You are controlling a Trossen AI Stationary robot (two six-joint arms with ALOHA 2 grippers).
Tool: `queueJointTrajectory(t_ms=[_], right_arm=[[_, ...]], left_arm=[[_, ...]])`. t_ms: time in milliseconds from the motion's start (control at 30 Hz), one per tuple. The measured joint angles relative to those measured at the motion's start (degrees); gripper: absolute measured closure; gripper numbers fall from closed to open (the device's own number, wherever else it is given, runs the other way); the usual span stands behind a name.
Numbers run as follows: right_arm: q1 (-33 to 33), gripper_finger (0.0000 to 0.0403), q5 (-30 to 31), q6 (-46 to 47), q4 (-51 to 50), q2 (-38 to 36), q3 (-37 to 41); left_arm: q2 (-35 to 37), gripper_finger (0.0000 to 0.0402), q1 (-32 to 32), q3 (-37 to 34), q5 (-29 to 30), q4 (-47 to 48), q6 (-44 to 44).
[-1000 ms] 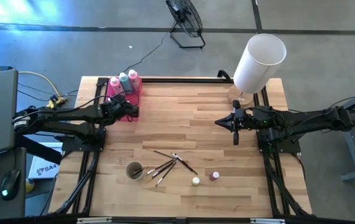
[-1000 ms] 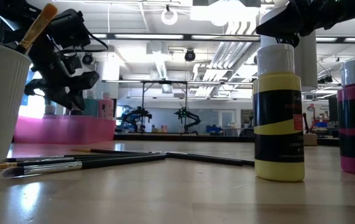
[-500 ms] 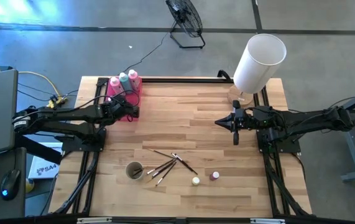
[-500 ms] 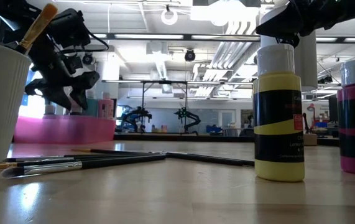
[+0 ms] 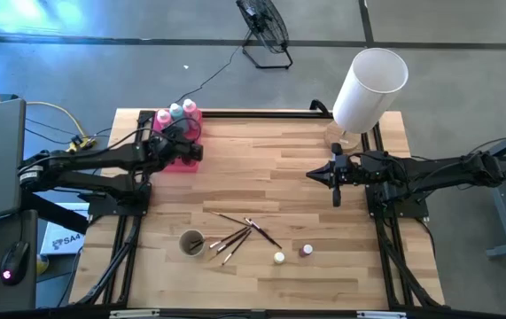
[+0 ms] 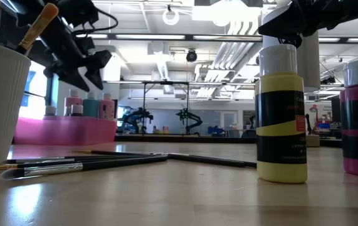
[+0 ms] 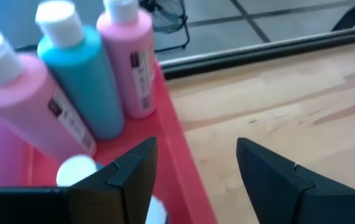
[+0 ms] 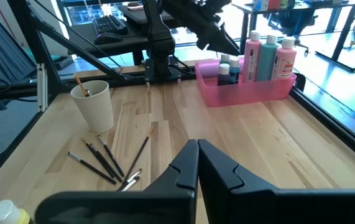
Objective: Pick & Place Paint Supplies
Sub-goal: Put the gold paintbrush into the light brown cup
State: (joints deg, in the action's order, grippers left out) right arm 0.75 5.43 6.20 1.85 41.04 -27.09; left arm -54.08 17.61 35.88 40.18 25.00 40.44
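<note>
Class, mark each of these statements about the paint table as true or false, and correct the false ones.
1. Three squeeze bottles stand in the pink tray. True.
2. The left tool is clamped on a bottle. False: its jaws are open and hold nothing.
3. The right tool is shut. True.
4. The brushes lie inside the pink tray. False: they lie loose on the wooden table, beside the white cup.
5. The yellow paint pot lies on its side. False: it stands upright.
</note>
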Motion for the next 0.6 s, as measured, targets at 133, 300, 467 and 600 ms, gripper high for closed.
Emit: queueJointTrajectory(t_ms=[133, 300, 467, 600], right_arm=[[0.0, 0.0401, 0.0, 0.0, -0.11, 0.0, 0.0], [0.0, 0.0401, -0.02, 0.0, -1.22, 0.0, 0.0], [-0.02, 0.0401, -0.04, 0.0, -1.46, -0.02, 0.0], [-0.02, 0.0401, -0.04, 0.0, -1.5, 0.0, 0.0]], left_arm=[[0.02, 0.0185, 0.0, 1.34, -1.32, -0.07, -4.62], [0.04, 0.0186, 0.0, 0.99, -2.28, -0.02, -7.29], [0.02, 0.0214, 0.0, 0.41, -3.55, -0.24, -7.3], [0.25, 0.0255, -0.02, 0.41, -5.94, -1.84, -10.37]])
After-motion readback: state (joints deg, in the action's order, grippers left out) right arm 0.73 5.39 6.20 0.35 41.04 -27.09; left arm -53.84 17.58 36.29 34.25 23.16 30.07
